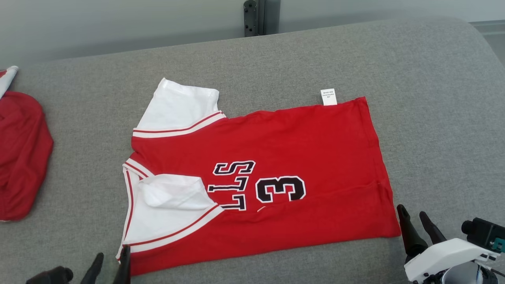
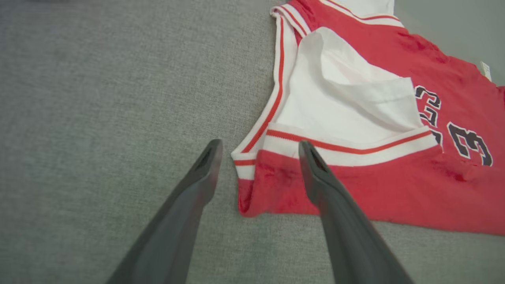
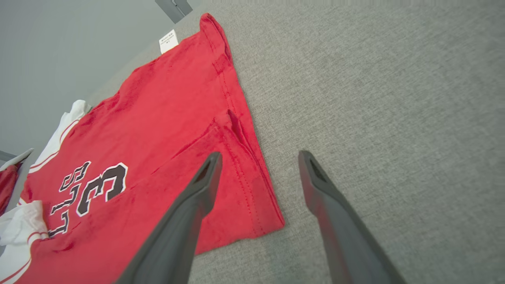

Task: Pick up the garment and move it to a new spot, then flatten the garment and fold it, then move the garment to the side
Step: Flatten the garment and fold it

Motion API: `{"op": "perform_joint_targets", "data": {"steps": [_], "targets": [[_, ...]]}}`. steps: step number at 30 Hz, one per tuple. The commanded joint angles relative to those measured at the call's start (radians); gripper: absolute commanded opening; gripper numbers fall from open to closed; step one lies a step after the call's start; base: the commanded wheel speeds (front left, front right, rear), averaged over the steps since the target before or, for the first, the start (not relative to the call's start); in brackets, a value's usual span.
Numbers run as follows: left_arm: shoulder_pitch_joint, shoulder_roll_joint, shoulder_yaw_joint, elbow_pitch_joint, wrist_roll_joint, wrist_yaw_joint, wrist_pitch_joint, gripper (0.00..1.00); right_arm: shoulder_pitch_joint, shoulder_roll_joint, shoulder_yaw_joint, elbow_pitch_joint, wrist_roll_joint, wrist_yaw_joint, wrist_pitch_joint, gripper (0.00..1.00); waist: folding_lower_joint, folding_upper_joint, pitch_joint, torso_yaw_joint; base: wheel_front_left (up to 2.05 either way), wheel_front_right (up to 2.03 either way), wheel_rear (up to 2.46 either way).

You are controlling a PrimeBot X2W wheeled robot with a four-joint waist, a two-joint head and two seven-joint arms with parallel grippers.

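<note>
Now 2 garments [image 1: 256, 169] w/ 2 splayed grippers [image 1: 112, 253] [image 1: 411, 211]

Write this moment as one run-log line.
jersey: flat on grey surface, near sleeve folded in | left gripper: open at shoulder corner, empty | right gripper: open at hem corner, empty

Our right gripper [image 1: 411, 210], lower right of the head view, has two long, dark, tapering fingers on a glossy white housing [image 1: 446, 254], beside a black block [image 1: 483, 233] with a teal patch; our left gripper [image 1: 113, 251], lower left, shows matching dark fingers.
</note>
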Motion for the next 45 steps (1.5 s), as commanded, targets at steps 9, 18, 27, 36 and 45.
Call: {"op": "perform_joint_targets", "data": {"steps": [9,18,27,36,45], "targets": [[-0.259,0.091,-0.005,-0.03,0.074,-0.012,0.064,1.0,-0.121,-0.008,0.046,-0.054,-0.064,0.0,-0.006,1.0,0.0,0.0,0.054,-0.028,0.0,0.0,0.0],[-0.649,0.138,-0.081,0.116,0.146,-0.062,0.204,1.0,-0.295,-0.06,0.17,-0.045,-0.078,0.0,-0.008,1.0,0.0,0.0,0.191,-0.081,0.0,0.0,0.0],[-0.953,0.122,-0.126,0.331,0.21,-0.072,0.267,1.0,-0.428,-0.097,0.255,-0.044,-0.057,0.0,-0.032,1.0,0.0,0.0,0.342,-0.126,0.0,0.0,0.0],[-1.1,0.115,-0.153,0.475,0.252,-0.062,0.292,1.0,-0.486,-0.118,0.304,-0.049,-0.039,0.0,-0.06,1.0,0.0,0.0,0.393,-0.149,0.0,0.0,0.0],[-1.119,0.112,-0.201,0.534,0.27,-0.089,0.308,0.24,-0.522,-0.15,0.294,-0.068,-0.041,0.0,-0.053,1.0,0.0,0.0,0.392,-0.144,0.0,0.0,0.0]]}}
